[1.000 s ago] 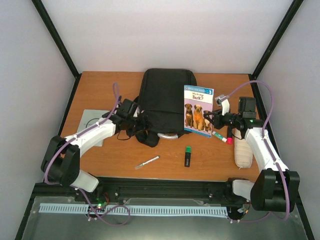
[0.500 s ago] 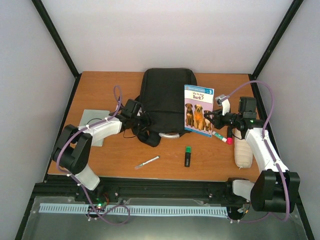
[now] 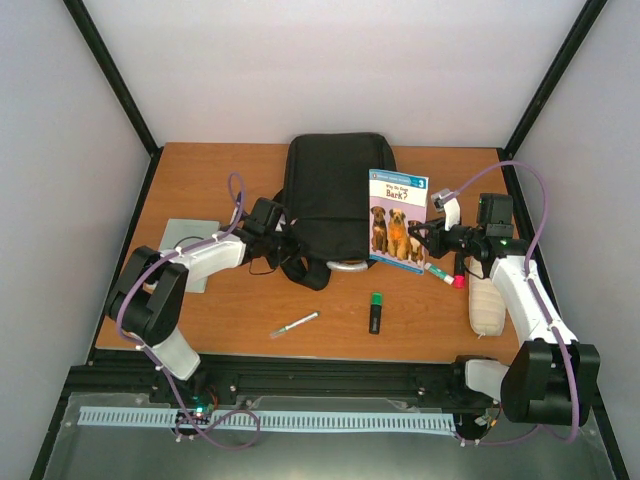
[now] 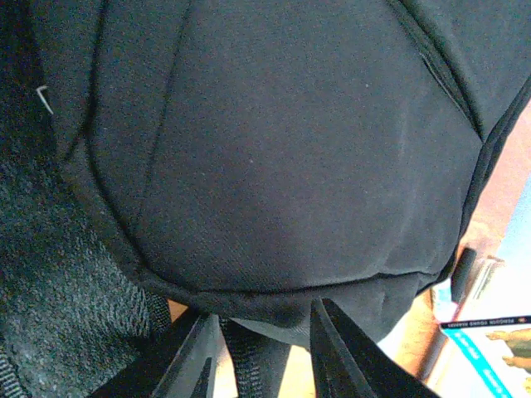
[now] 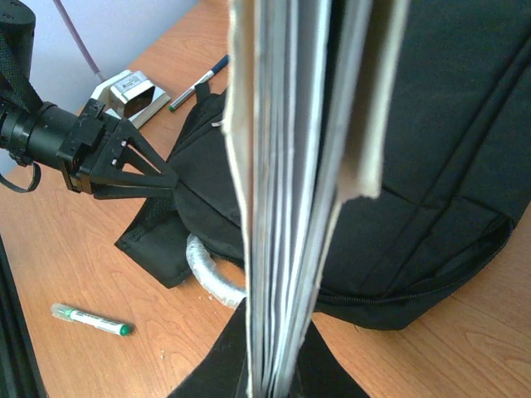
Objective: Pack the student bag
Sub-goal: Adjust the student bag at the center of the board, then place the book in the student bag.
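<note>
The student bag (image 3: 330,195), a black backpack with a grey curved handle (image 3: 345,266), lies at the table's middle. My left gripper (image 3: 283,240) is at its near-left corner. In the left wrist view the bag (image 4: 274,149) fills the frame, and the gripper (image 4: 265,319) stands partly open at the bag's seam. My right gripper (image 3: 428,240) is shut on a dog picture book (image 3: 397,222), held upright on edge beside the bag's right side. The right wrist view shows the book's pages (image 5: 290,166) between my gripper (image 5: 278,369).
A black highlighter with a green cap (image 3: 375,312) and a pen (image 3: 294,324) lie near the front. A pink-capped marker (image 3: 446,275) and a cream pouch (image 3: 486,304) lie under the right arm. A grey flat item (image 3: 188,252) sits at the left.
My left arm's elbow has swung inward, and its gripper has moved slightly right. The bag and its grey handle have shifted a little right and away. The right arm still holds the book.
</note>
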`<move>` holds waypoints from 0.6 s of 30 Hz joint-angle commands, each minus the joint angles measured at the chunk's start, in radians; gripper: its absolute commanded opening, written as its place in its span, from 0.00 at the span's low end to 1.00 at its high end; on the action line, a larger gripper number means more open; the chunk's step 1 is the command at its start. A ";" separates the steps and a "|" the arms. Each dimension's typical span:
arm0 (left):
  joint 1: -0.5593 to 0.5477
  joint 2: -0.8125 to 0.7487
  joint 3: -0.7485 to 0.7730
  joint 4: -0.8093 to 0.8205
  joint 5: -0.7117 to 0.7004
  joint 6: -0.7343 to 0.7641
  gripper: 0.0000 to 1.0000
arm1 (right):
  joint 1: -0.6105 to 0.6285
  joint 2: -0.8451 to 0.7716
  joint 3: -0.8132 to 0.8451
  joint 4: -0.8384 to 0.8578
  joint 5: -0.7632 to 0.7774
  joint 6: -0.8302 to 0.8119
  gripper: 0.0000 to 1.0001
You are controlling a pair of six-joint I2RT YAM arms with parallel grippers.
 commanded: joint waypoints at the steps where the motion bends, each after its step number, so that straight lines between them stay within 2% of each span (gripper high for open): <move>1: 0.004 -0.005 0.025 0.038 0.040 -0.016 0.42 | -0.008 -0.004 -0.001 0.048 -0.015 -0.010 0.03; 3: -0.006 -0.009 0.012 0.052 0.058 -0.044 0.52 | -0.008 -0.004 0.000 0.048 -0.014 -0.012 0.03; 9: -0.047 -0.001 0.013 0.086 0.074 -0.097 0.65 | -0.008 0.001 0.001 0.048 -0.019 -0.012 0.03; 18: -0.052 0.128 0.062 0.113 0.078 -0.102 0.67 | -0.008 -0.001 0.001 0.045 -0.020 -0.016 0.03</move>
